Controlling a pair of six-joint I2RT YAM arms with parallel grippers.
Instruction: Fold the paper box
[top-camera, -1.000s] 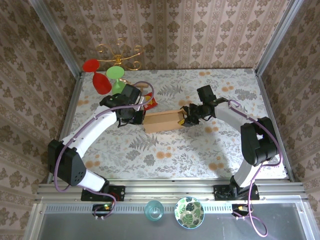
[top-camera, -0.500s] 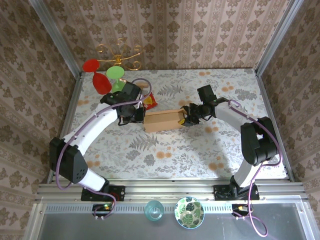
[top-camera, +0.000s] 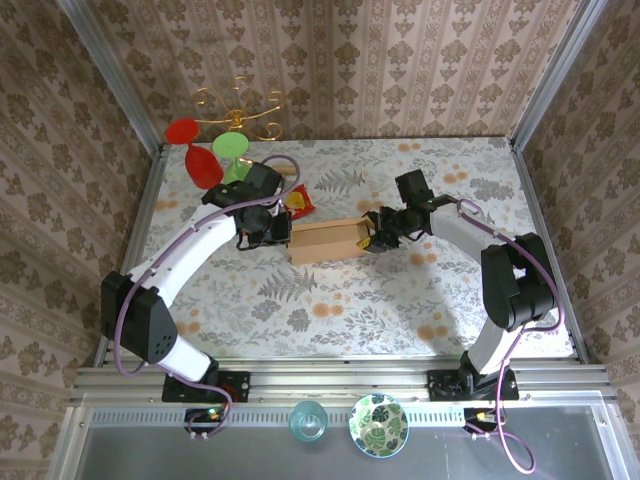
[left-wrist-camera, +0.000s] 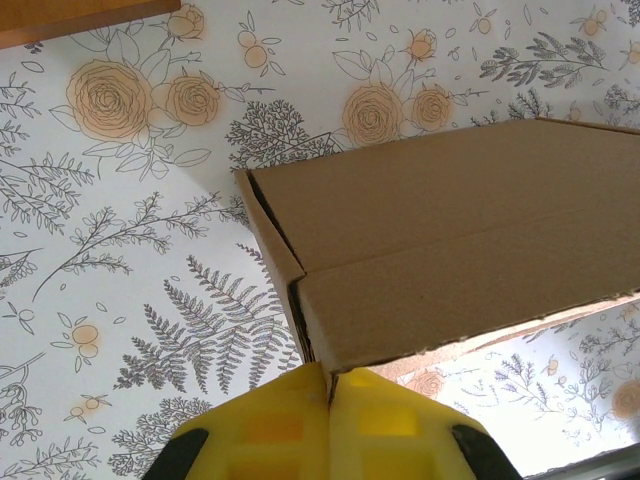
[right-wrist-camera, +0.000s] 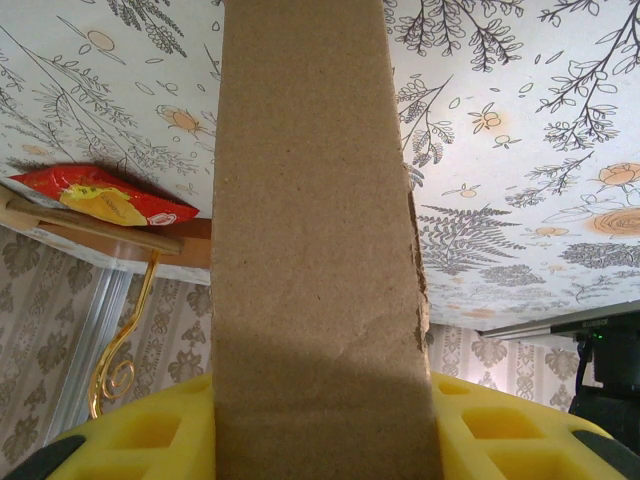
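Floral-printed cloth covers the table, and mid-table sits the paper box, plain brown corrugated cardboard folded into a long, flat rectangular sleeve. At its left end the left gripper has its yellow fingers pressed together. The right gripper is clamped across the right end, with cardboard between its yellow pads.

The overhead camera is looking down on the whole table from behind; both wrist cameras are peering closely at the paper box from opposite ends.
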